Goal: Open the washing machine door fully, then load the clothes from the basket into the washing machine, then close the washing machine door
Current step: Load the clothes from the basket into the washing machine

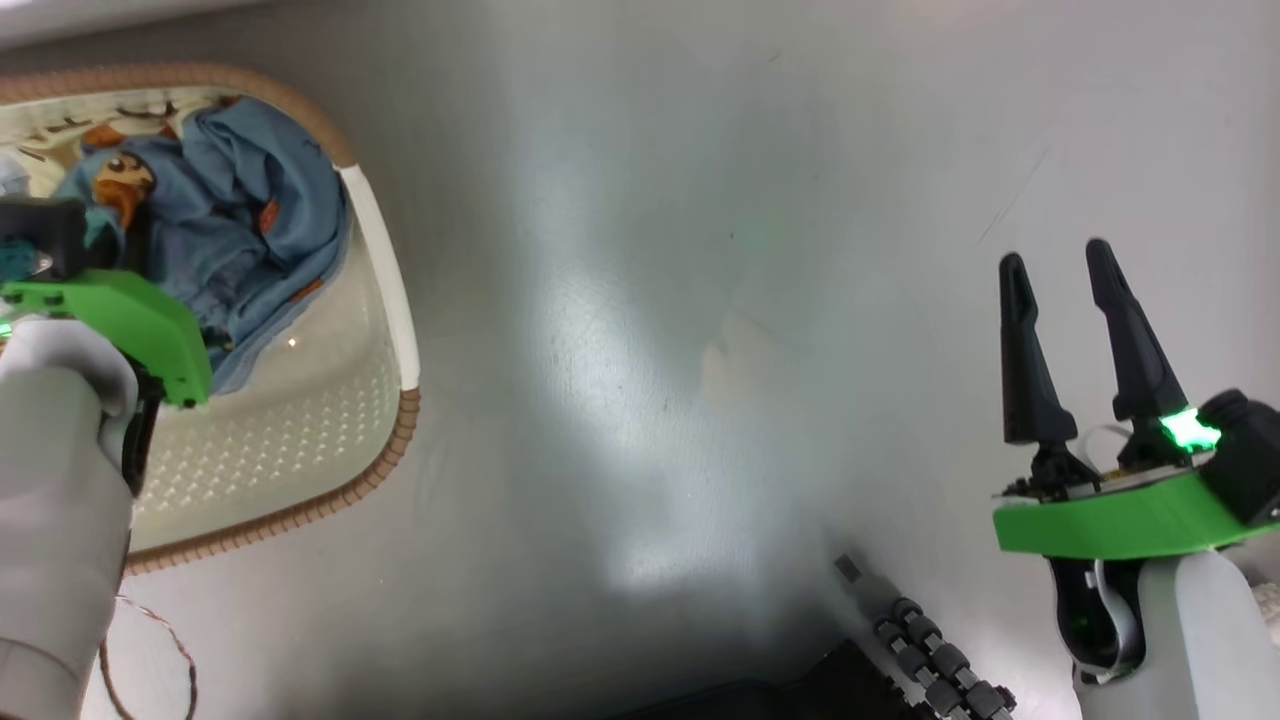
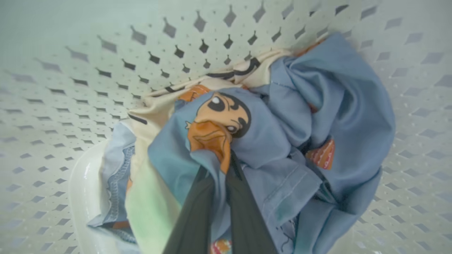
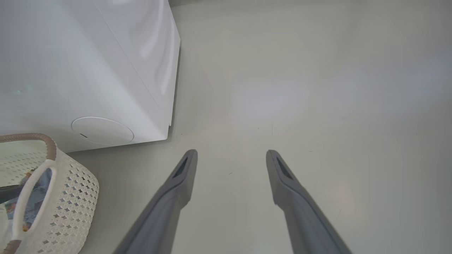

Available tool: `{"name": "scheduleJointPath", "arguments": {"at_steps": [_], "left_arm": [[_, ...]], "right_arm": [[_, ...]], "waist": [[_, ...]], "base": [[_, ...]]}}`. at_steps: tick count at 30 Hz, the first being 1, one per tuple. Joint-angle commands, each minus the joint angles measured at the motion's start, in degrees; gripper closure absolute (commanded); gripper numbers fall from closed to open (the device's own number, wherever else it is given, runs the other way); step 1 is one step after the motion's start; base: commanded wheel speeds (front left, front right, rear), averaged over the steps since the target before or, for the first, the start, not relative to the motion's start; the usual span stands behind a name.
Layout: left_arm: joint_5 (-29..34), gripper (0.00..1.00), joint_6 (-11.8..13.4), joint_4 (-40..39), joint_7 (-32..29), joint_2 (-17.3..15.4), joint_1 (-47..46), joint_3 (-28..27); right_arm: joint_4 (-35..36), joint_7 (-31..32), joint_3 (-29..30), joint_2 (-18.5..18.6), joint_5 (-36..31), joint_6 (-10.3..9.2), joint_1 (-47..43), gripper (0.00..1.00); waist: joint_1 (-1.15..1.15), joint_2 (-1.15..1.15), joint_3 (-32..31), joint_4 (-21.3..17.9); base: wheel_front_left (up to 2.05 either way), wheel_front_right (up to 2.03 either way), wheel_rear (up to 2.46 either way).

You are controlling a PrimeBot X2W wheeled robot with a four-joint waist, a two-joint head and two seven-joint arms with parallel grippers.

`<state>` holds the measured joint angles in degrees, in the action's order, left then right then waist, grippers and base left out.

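The cream basket with its brown rim sits on the floor at the left of the head view, and light-blue clothes lie bunched inside it. My left arm reaches down into the basket. In the left wrist view my left gripper is shut on a fold of the clothes, pinching blue and orange cloth by a cartoon face. My right gripper hangs open over bare floor at the right, its fingers spread apart. The white washing machine stands beyond the basket; its door is out of view.
Grey floor stretches between the basket and my right arm. A thin brown cable lies looped on the floor by the basket. Part of my dark base shows at the bottom. A round hatch marks the washer's lower corner.
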<state>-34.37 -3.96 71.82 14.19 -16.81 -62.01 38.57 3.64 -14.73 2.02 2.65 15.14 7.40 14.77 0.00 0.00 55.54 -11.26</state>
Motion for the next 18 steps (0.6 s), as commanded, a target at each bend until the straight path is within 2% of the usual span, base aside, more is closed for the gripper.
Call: {"name": "scheduleJointPath", "arguments": {"at_steps": [1,9,18], "left_arm": [[-0.30,1.00,1.07,-1.06,0.70,-3.00,2.71,-1.64],[0.30,1.00,3.57,-12.12,0.79,-4.05,8.77,-6.74],[3.85,1.00,5.01,-26.05,0.80,-2.69,19.80,-14.85]], "right_arm": [[0.54,-0.27,-1.56,0.22,0.91,0.09,-0.73,0.00],[-1.36,-0.27,-1.48,0.22,0.91,0.09,1.51,0.00],[-3.95,-0.27,-1.35,0.22,-0.49,0.09,1.68,0.00]], "waist": [[0.00,0.00,-1.09,-0.22],[0.00,0.00,-6.57,1.20],[0.00,0.00,-15.24,4.21]], "base": [[0.00,0.00,0.00],[0.00,0.00,0.00],[0.00,0.00,0.00]]}}
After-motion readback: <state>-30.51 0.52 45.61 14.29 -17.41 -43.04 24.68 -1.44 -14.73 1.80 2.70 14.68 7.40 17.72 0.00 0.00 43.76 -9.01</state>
